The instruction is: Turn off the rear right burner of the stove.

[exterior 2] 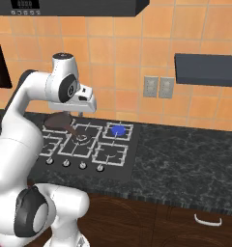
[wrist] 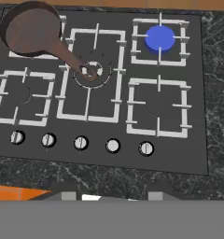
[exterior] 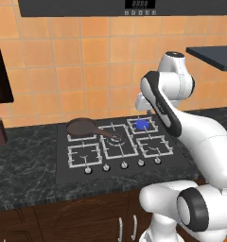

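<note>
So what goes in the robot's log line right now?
small round rear right burner: blue flame lit | flat black glass stove: silver knobs untouched | brown frying pan: rear left

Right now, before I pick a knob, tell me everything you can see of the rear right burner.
The rear right burner is lit: a bright blue flame disc sits under a pale metal square grate whose bars cross over it. It is small and round, at the back right corner of the black glass stove, beside the larger central burner and behind an unlit small burner. Nothing rests on its grate; the brown pan sits at the rear left.
</note>
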Tool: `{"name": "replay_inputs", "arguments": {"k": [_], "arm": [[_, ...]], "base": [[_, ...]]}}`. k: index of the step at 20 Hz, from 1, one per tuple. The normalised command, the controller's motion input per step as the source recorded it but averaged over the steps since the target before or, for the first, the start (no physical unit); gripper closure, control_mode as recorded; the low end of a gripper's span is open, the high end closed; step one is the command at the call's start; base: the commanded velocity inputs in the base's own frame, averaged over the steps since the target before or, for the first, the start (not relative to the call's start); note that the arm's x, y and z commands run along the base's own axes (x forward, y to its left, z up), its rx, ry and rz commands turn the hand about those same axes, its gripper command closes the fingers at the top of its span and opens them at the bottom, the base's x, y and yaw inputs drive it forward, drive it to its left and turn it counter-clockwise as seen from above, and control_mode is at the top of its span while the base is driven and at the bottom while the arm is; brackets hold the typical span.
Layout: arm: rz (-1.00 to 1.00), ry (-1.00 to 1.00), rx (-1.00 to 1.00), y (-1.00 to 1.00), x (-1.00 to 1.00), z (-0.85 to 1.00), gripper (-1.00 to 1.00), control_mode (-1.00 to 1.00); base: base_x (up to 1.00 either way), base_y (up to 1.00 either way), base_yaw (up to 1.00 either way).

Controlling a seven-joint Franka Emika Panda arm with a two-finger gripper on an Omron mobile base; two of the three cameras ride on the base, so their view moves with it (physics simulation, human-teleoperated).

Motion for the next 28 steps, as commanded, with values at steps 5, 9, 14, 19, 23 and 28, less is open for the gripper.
{"name": "replay_inputs", "arguments": {"k": [5,9,14,19,23,28], "arm": [[0.00,-0.01,0.00,0.00,0.00,0.00,-1.00,-1.00],[0.01,0.08,-0.12,0.00,-0.16,-0.76,-1.00,-1.00],[0.06,0.11,-0.14,0.00,-0.14,-1.00,-1.00,-1.00],[0.06,0.06,0.01,0.00,-0.01,-0.96,-1.00,-1.00],[0.05,0.03,0.08,0.00,0.00,-0.80,-1.00,-1.00],[0.05,0.00,0.00,0.10,0.10,-0.54,-1.00,-1.00]], "base": [[0.00,0.00,0.00],[0.00,0.00,0.00],[0.00,0.00,0.00],[0.00,0.00,0.00],[0.00,0.00,0.00],[0.00,0.00,0.00]]}}
